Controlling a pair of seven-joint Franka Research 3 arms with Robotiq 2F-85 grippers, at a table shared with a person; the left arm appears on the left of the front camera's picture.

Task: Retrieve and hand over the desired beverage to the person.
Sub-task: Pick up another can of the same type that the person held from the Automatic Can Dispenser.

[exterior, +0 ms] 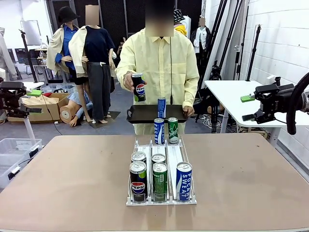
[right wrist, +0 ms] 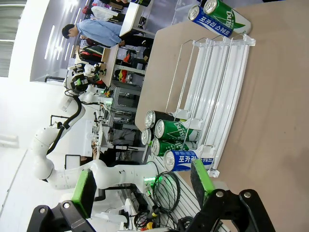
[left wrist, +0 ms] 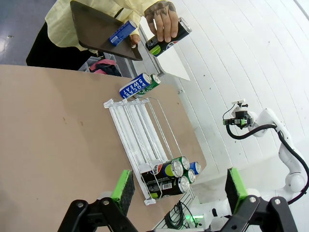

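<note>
- The person (exterior: pixel 159 63) stood at the 12 o'clock side of the worktop (exterior: pixel 251 179). One hand carried a tray (exterior: pixel 140 115) with a blue can (exterior: pixel 161 107) on it, and the other raised a held Pepsi can (exterior: pixel 139 88).
- The rack (exterior: pixel 173 154) lay at the worktop centre. Its 6 o'clock end carried the racked Pepsi can (exterior: pixel 138 181) in the 9 o'clock lane, a green can (exterior: pixel 160 180) in the middle lane and a Pocari Sweat can (exterior: pixel 184 180) in the 3 o'clock lane.
- The left claw (left wrist: pixel 179 193) stood wide and empty, well apart from the rack.
- The right claw (right wrist: pixel 142 191) likewise stood wide and empty.
- Step in hand, as judged: the request was being shown and retrieval had not begun. The desired beverage was probably Pepsi.
- The next move called for one claw to straddle the racked Pepsi can, clear the green can just beside it, lift it, then carry it toward 12 o'clock.
</note>
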